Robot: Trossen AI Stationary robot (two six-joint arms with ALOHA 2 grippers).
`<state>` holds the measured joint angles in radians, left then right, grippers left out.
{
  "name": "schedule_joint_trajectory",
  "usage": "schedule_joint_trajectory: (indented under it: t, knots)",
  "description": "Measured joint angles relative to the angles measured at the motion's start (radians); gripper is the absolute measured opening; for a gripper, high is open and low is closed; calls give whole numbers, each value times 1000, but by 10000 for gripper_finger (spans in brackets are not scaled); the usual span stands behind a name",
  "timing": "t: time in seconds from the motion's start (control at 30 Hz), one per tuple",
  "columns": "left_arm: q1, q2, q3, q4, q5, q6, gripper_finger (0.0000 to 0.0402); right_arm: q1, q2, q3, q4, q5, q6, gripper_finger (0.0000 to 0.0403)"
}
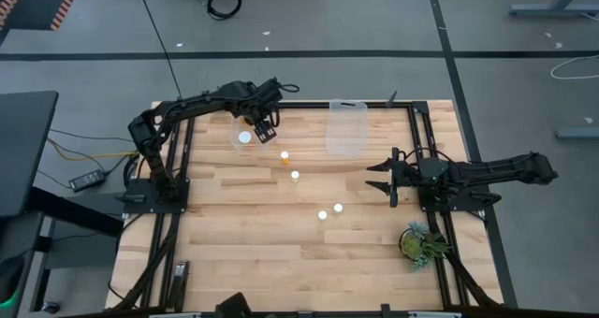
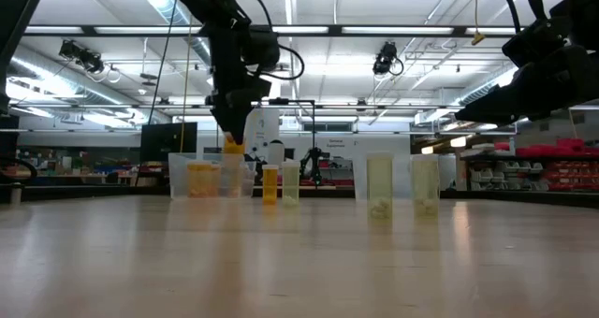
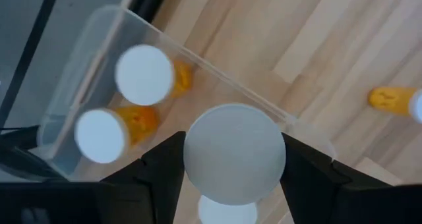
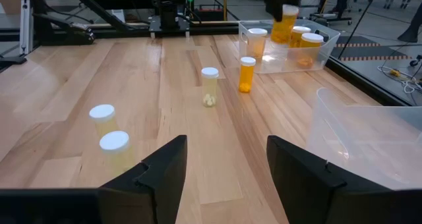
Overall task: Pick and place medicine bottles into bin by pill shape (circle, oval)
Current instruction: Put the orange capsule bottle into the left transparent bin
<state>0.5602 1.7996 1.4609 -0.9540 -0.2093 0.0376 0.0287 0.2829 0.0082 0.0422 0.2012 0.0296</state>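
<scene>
**Medicine bottles: sorting in progress**

One orange bottle [image 3: 234, 161], white-capped, clenched in left claw [image 1: 265, 128], held over small clear bin [image 1: 245, 131] at worktop's [image 1: 243, 252] eleven o'clock. Bin contents: three capped bottles [image 3: 144, 76]. Four bottles [image 1: 295, 176] standing loose mid-worktop. Second clear bin [image 1: 345, 127] at one o'clock. Right claw [image 1: 382, 178], fingers spread, at three o'clock.

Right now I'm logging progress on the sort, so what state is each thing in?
Left gripper: shut on a bottle, above the left bin.
Held bottle: capped, lifted over the bin.
Left bin: holds capped bottles.
Right bin: looks empty.
Four loose bottles: upright, capped, on the table.
Right gripper: open, holding nothing.
</scene>
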Motion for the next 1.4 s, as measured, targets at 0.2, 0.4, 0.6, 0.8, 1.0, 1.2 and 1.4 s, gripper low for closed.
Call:
schedule_joint_trajectory:
  t: [0.2,0.4,0.6,0.8,1.0,1.2,1.4]
  knots:
    - [4,0,-71,55,0,0,220,0,0,0,0,0,0,216]
    - [15,0,-127,126,1,1,218,0,0,0,0,0,0,216]
    - [28,0,-169,183,0,1,218,0,0,0,0,0,0,216]
    - [33,0,-216,238,2,0,220,0,0,0,0,0,0,216]
    - [33,0,-227,250,2,0,222,0,0,0,0,0,0,216]
    - [33,0,-227,256,2,-7,229,0,0,0,0,0,0,216]
    - [32,0,-227,258,1,-30,234,0,0,0,0,0,0,216]
